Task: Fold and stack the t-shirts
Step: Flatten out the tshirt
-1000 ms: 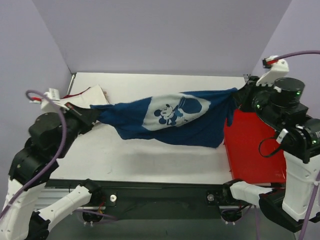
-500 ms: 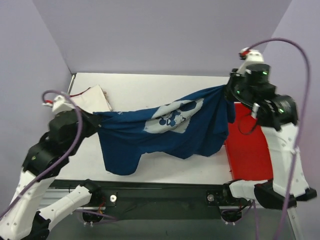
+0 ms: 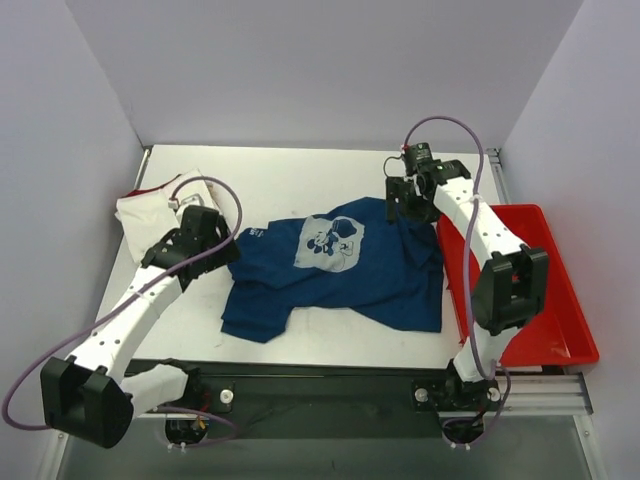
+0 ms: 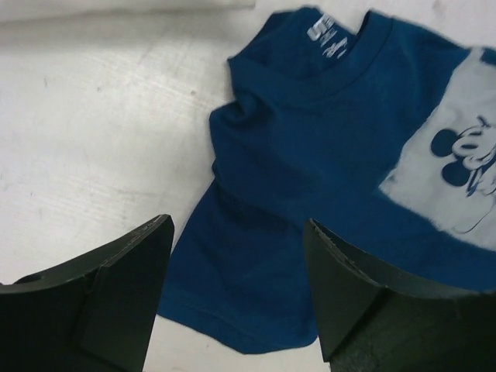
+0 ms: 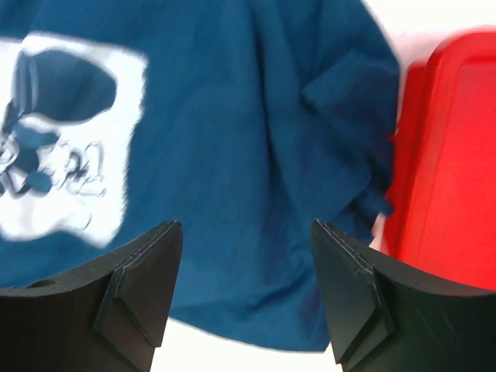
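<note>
The dark teal-blue t-shirt [image 3: 340, 280] lies crumpled on the white table [image 3: 300, 175], its white printed graphic [image 3: 330, 240] facing up. My left gripper [image 3: 228, 256] hovers over its left sleeve, open, with only the shirt [image 4: 310, 155] below the spread fingers [image 4: 116, 287]. Over the shirt's far right corner my right gripper [image 3: 400, 207] is also open, empty, above blue cloth [image 5: 248, 139]. The cream-white t-shirt with a red edge [image 3: 145, 208] lies bunched at the far left; its edge [image 4: 116, 9] shows in the left wrist view.
A red plastic tray [image 3: 545, 300] sits along the table's right side, and the blue shirt's right edge touches its rim [image 5: 449, 155]. Purple walls close in the back and both sides. Cables loop above both wrists.
Both grippers have opened and let go of the blue shirt. It was stretched in the air between them and now lies on the table. Both arms have swung inward over it.
</note>
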